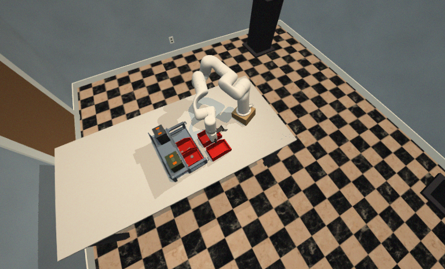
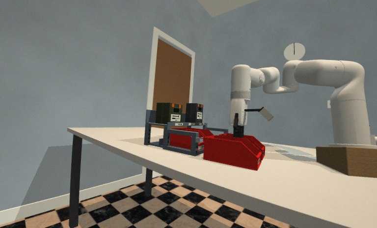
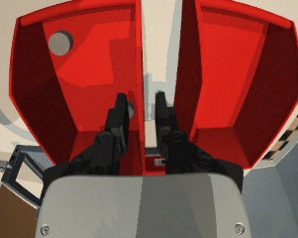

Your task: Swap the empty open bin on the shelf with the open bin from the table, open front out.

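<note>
The open red bin with round grey parts (image 1: 203, 138) (image 3: 89, 59) stands on the table in front of the shelf. The empty open red bin (image 1: 219, 149) (image 2: 230, 152) (image 3: 233, 64) stands flat on the table beside it, with a narrow gap between them. My gripper (image 1: 215, 141) (image 2: 238, 135) (image 3: 141, 105) points down, fingers partly open. In the wrist view one finger is over the inside of the parts bin and the other over the gap, with that bin's side wall between them, not pinched. The empty place (image 1: 179, 133) is at the shelf's far end. How deep the fingertips reach is hidden.
The grey shelf (image 1: 166, 148) (image 2: 165, 137) holds two red bins (image 1: 185, 145) (image 1: 193, 156) beside the place. A dark box (image 1: 160, 136) (image 2: 191, 113) and a green box (image 1: 174, 162) (image 2: 162, 113) stand on its upper board. The robot's wooden base block (image 1: 243, 118) (image 2: 332, 160) is under the arm's foot.
</note>
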{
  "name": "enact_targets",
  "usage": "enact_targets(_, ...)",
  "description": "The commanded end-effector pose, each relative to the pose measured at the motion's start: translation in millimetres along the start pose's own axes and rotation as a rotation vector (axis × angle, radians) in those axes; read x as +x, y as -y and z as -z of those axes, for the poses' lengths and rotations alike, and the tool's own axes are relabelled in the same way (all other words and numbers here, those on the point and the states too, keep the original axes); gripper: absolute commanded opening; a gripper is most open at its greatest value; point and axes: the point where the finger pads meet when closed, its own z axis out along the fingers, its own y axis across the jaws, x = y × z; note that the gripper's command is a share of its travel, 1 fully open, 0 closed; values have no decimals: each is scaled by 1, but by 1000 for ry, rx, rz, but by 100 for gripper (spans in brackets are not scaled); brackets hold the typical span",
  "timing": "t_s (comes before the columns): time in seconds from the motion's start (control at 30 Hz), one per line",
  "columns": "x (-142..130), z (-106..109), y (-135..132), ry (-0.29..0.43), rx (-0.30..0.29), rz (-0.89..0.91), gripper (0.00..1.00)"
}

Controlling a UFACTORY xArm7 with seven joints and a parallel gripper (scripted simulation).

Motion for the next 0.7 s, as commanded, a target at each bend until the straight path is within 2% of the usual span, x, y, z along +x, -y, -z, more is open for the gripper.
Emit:
enact_targets(0.0,-1,-1,-1,3,-1,0,26)
enact_targets(0.67,-1,-4,-1,3,-1,0,26)
